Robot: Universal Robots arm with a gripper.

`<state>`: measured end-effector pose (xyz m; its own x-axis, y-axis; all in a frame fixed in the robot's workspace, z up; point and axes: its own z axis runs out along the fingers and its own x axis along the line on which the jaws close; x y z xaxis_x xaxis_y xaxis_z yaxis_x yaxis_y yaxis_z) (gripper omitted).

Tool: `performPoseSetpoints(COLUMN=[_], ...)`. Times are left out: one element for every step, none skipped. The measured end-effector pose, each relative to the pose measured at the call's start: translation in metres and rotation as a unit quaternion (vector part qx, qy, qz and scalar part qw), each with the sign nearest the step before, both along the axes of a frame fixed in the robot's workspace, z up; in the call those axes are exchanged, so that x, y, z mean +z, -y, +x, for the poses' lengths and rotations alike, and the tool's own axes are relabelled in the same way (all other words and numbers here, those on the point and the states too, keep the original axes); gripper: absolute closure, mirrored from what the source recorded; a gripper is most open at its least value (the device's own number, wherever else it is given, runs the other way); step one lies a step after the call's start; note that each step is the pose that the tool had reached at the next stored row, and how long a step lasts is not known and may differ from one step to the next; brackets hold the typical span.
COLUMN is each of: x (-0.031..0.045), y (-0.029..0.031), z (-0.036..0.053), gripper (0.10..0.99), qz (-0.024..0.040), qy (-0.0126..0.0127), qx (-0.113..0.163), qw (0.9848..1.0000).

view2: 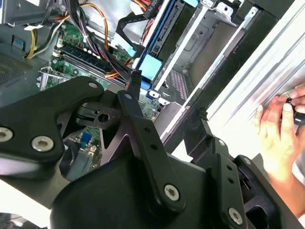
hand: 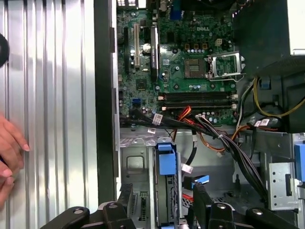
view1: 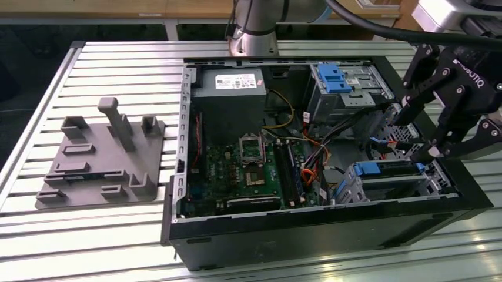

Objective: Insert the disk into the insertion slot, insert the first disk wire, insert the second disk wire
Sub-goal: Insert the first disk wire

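1. Jaws wide apart, clamped on nothing, at the end of the gripper [view1: 417, 135].
2. Exterior view: hangs above the computer case [view1: 314, 229], over its near corner toward the exterior view's right. Seated inside that corner, in the low perforated slot [view1: 351, 187]: the disk [view1: 390, 171], blue at both ends. Deeper inside the case: a green board [view1: 251, 170], a power supply [view1: 227, 82] and a taller cage [view1: 339, 79] with a blue latch. Outside the case, toward the exterior view's left: a grey fixture [view1: 102, 158] on the slatted table [view1: 117, 59].
3. Second wrist view: past the black gripper links, inside the case, the blue tab of the disk [view2: 153, 67] and a bundle of cables [view2: 109, 62] near it. Outside the case wall, a person's hand [view2: 279, 126] on the table.
4. First wrist view: two black fingers [hand: 126, 195], one on either side of the disk [hand: 167, 162], neither touching it. Just beside the disk, a black cable ending in a blue plug [hand: 201, 180]; cannot tell whether connected. Outside the case, the hand [hand: 9, 145] resting on the slats.
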<state>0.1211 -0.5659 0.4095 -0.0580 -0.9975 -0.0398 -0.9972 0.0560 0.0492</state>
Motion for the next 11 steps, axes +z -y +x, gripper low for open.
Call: performPoseSetpoints(x=[-0.0001,-0.0001,-0.0003,-0.0005,-0.0006,-0.0010,-0.0015,-0.0019,-0.0024,-0.0031,-0.0039], y=[-0.0021,-0.0046,-0.0076,-0.0107,-0.0133,-0.0153,-0.0171,-0.0188,-0.0202,-0.0217,-0.0227], z=[0.0000,0.0001,0.0010,0.0023,0.0042,0.0068,0.0092,0.0116,0.0140,0.0165,0.0186], gripper=[0.471,0.471,0.471,0.471,0.471,0.471,0.471,0.471,0.471,0.471,0.471], qz=[0.0001,0.0000,0.0001,0.0001,0.0000,0.0000,-0.0001,-0.0007,-0.0013,-0.0019,-0.0029], qy=[0.0000,0.0000,0.0000,0.0000,-0.0001,-0.0003,-0.0007,-0.0012,-0.0017,-0.0021,-0.0025], qx=[-0.001,-0.001,-0.001,-0.001,-0.001,-0.001,-0.001,-0.001,-0.001,-0.001,-0.001], qw=[1.0000,1.0000,1.0000,1.0000,1.0000,1.0000,1.0000,1.0000,1.0000,1.0000,1.0000])
